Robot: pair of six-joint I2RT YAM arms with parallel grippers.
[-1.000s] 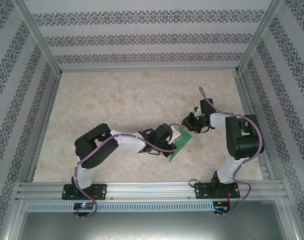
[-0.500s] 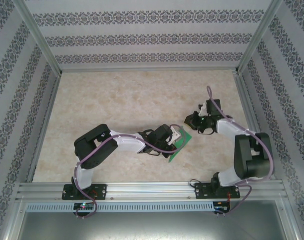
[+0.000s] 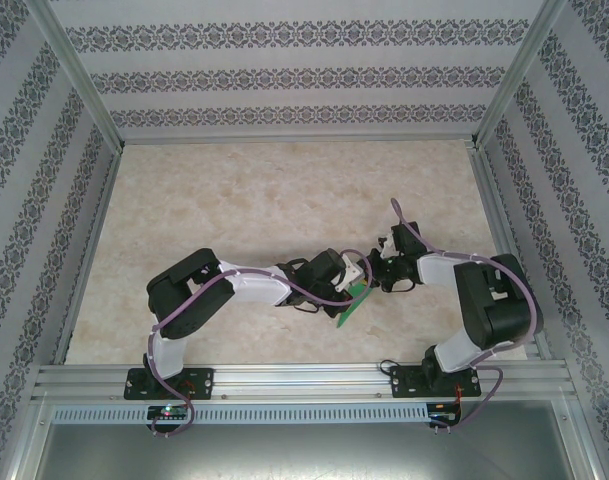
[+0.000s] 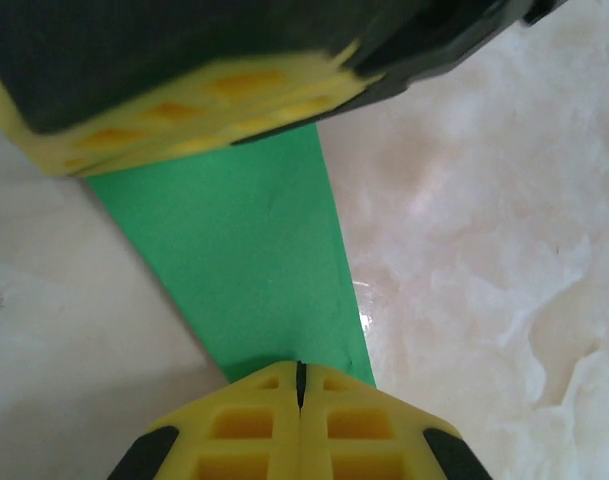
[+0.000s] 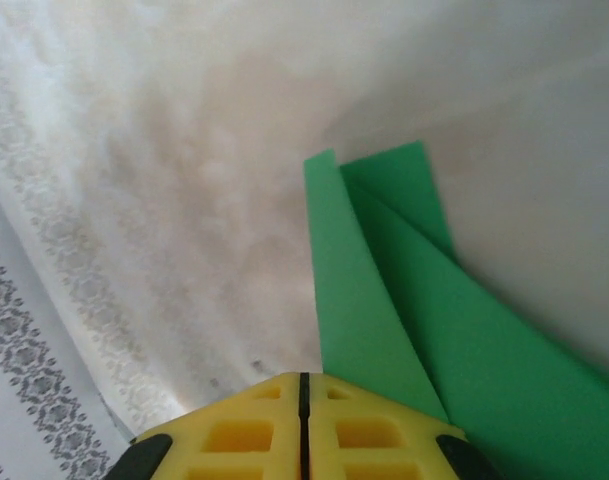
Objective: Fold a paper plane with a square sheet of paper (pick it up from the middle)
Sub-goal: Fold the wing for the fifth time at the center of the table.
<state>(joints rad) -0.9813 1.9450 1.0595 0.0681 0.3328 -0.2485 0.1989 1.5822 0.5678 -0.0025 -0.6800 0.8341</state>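
From above, the two arms are meeting just toward 5 o'clock of the middle of the marbled bench [image 3: 244,200]. The left hand [image 3: 352,272] is reaching toward 3 o'clock and the right hand [image 3: 377,270] toward 9 o'clock, their tips almost touching. The square sheet of paper [image 3: 356,302], folded narrow and bright green, is slanting away from them toward 7 o'clock, its lower end over the bench.

On the left wrist camera, the left hand [image 4: 299,385] is showing at 6 o'clock with its yellow pads pressed together, pinching the narrow end of the square sheet of paper [image 4: 244,240]. The green strip is widening toward 12 o'clock, where the right hand [image 4: 199,110] is clamping its far edge. Pale bench [image 4: 484,250] is lying behind, at 3 o'clock.

On the right wrist camera, the right hand [image 5: 304,395] is sitting at 6 o'clock, pads closed tight and nipping the paper's [image 5: 384,290] near edge. Two overlapping green layers are fanning out between 12 and 4 o'clock. Blurred bench [image 5: 184,200] is spreading behind them, with patterned wallpaper [image 5: 24,330] at 8 o'clock.
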